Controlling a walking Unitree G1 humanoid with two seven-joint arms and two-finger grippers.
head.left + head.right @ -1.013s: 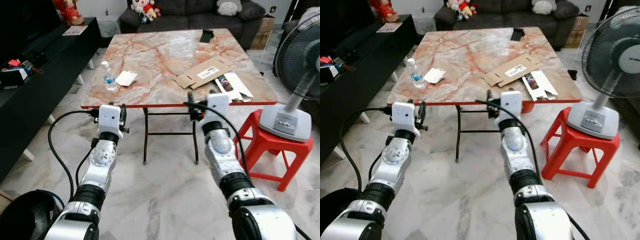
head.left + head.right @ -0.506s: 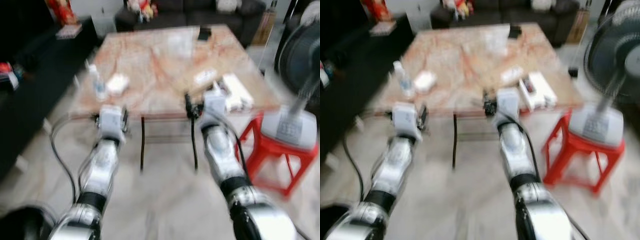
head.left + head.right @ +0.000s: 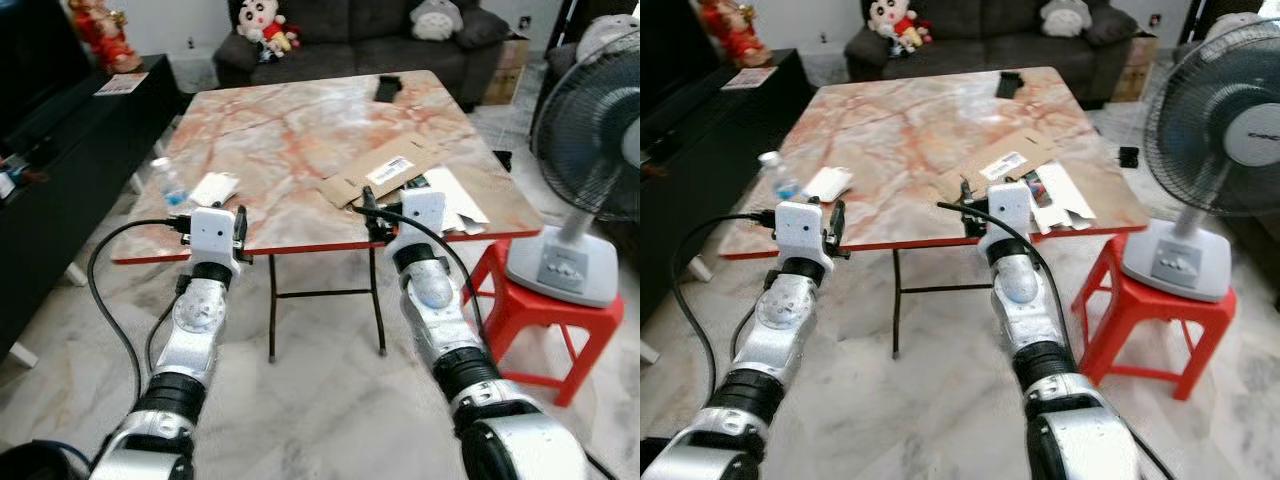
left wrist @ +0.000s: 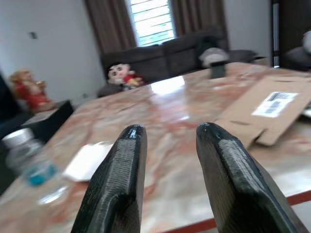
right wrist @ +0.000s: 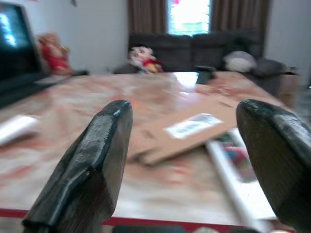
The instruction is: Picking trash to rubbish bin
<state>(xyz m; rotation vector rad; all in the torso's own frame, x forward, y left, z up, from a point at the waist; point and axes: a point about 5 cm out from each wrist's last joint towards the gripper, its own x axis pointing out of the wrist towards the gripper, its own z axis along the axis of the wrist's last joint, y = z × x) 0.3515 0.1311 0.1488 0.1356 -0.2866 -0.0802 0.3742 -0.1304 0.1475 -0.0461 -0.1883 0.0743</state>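
Note:
A flattened brown cardboard box (image 3: 390, 176) lies on the marble table (image 3: 300, 110), right of centre. Beside it, near the right edge, lies a white printed carton (image 3: 452, 196). A small plastic bottle (image 3: 170, 184) and a white packet (image 3: 212, 188) sit near the table's left front corner. My left gripper (image 4: 167, 138) is open at the near edge, level with the tabletop and pointing past the packet (image 4: 90, 160). My right gripper (image 5: 186, 110) is wide open at the near edge, facing the cardboard (image 5: 187, 131). Neither holds anything.
A standing fan (image 3: 590, 130) rests on a red stool (image 3: 545, 315) to the right of the table. A black low cabinet (image 3: 60, 150) runs along the left. A dark sofa (image 3: 370, 30) stands behind the table, and a black item (image 3: 389, 87) lies at its far edge.
The camera has moved closer to the table through a blurred stretch. Both arms now reach the table's near edge and hold the same pose.

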